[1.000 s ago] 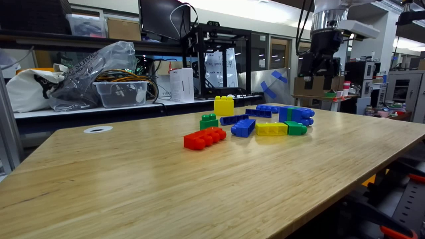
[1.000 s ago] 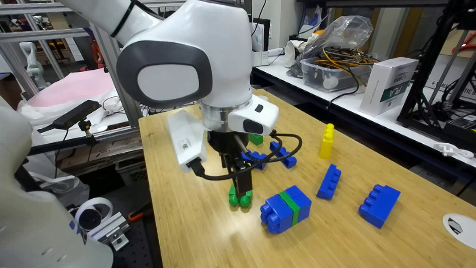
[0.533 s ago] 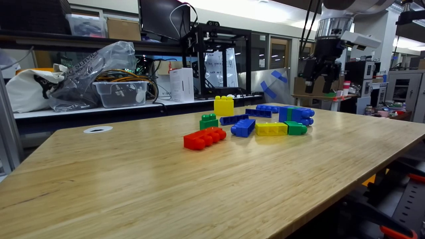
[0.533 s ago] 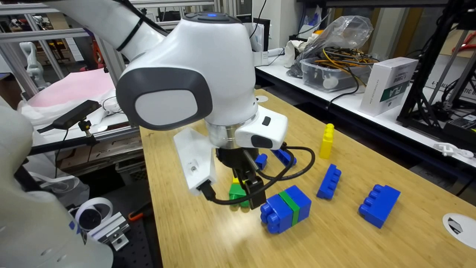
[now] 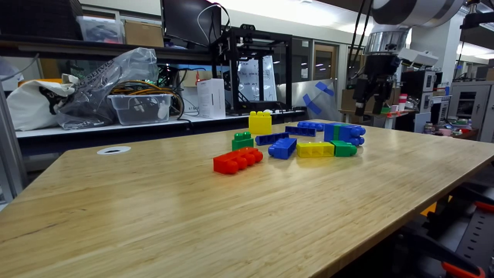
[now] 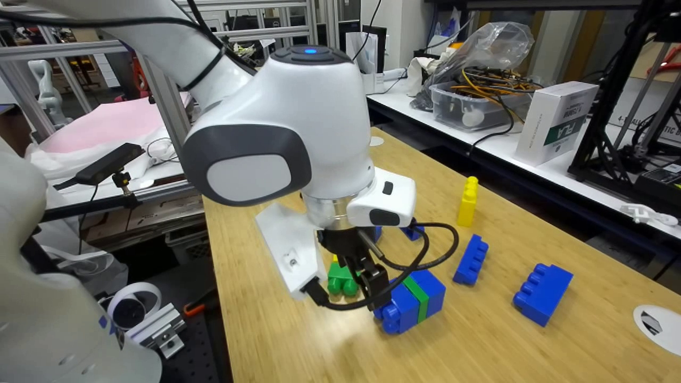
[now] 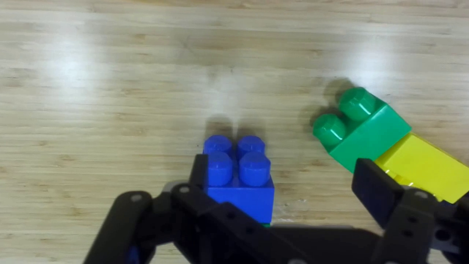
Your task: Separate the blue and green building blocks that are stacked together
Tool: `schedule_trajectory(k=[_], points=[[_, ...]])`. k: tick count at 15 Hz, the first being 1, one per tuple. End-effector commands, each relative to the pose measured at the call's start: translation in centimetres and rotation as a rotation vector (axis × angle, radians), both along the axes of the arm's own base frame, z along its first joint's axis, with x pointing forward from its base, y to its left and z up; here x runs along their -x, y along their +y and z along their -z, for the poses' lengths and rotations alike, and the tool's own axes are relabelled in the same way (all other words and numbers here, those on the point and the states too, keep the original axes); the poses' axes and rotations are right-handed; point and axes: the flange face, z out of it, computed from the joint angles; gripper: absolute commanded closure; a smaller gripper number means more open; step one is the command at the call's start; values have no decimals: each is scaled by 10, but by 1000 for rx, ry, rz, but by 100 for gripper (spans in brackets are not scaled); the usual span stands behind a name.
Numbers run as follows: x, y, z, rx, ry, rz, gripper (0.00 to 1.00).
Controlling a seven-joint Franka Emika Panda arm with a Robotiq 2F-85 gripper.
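Wrist view: gripper (image 7: 281, 165), black, its two fingers standing well apart. Blue studs (image 7: 254, 168) of the stack (image 7: 243, 194) lie between them in that view, partly covered by one finger (image 7: 199, 170); contact cannot be told.

Stack: plastic, lying on its side on the desk (image 5: 193, 216), between the edge by the robot base (image 6: 69, 298) and the edge along the white bench (image 6: 396, 100). Two blue blocks (image 6: 436, 299), with a thin green block (image 6: 423, 308) joined between them. In both exterior views its studs face the robot-side edge.

Green brick (image 7: 370, 135) and yellow brick (image 7: 427, 167): touching end to end, near the stack, apart from it.

Blue bricks (image 5: 283, 148), loose: four, each on its side, between the robot-side and bench-side edges.

Tall yellow brick (image 5: 260, 123): upright, near the bench-side edge.

Red brick (image 5: 238, 160): on its side, in an exterior view; small green brick (image 5: 242, 144), studs up, near it.

White disc (image 5: 123, 150): set in the desk near a corner on the bench-side edge.

Arm (image 6: 330, 117): white, extending over the desk from the robot-side edge.
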Motion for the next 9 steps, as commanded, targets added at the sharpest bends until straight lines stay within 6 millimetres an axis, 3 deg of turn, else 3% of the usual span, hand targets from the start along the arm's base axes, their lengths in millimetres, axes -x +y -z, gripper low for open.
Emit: schedule_trajectory(k=[1,9], points=[[-2,-5,17,13,-10,-23,0],[-3,-8,35,38,-13,-31,0]])
